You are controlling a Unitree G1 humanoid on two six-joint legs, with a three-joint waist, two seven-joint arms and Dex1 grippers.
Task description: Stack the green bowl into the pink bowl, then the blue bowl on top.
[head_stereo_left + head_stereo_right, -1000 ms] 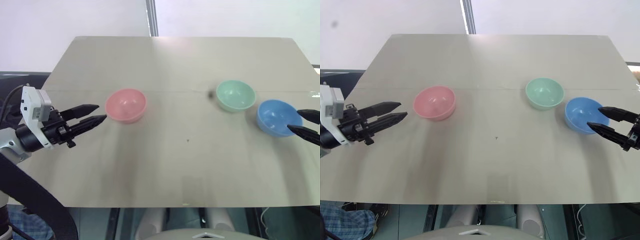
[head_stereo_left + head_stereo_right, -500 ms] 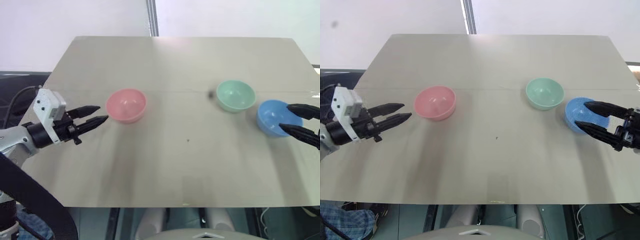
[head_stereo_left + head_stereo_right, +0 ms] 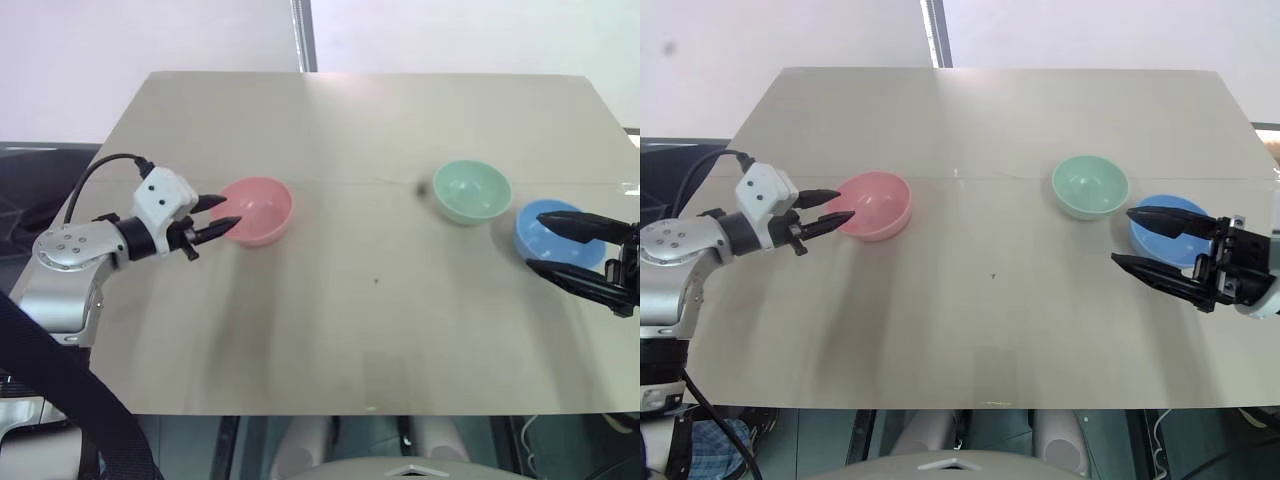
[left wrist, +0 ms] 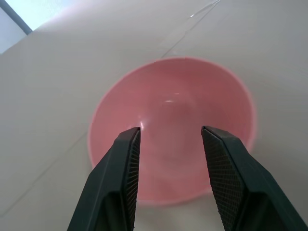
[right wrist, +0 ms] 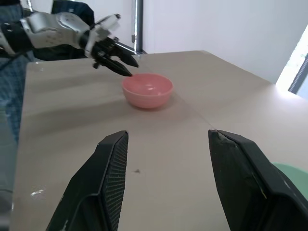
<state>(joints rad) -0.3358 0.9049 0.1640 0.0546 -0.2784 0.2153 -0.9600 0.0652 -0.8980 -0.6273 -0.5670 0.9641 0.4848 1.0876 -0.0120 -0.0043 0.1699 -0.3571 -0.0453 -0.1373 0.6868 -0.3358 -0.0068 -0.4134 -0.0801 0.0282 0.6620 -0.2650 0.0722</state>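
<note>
Steadying the pink bowl (image 3: 255,210) looks like my left arm's job, while the right goes for the first pick. All three bowls sit apart on the surface (image 3: 360,330), nothing stacked yet: pink at the left, the green bowl (image 3: 471,191) right of centre, the blue bowl (image 3: 552,232) just beside it, nearer and further right.

My left end effector (image 3: 221,214) has its jaws partly open and empty, tips right at the pink bowl's left rim; I can't tell if they touch. My right end effector (image 3: 1145,237) is wide open and empty, hovering over the blue bowl's near side.

Green has to go in first, so I'd judge the right arm needs to shift a short way left to reach it. To do that well, I'd put one finger inside the green rim and one outside, then close gently, since smooth plastic will likely slip or tip. Passing close to blue risks nudging it. On the left, I'd keep the tips outside the pink bowl, so its mouth is free to receive green.
</note>
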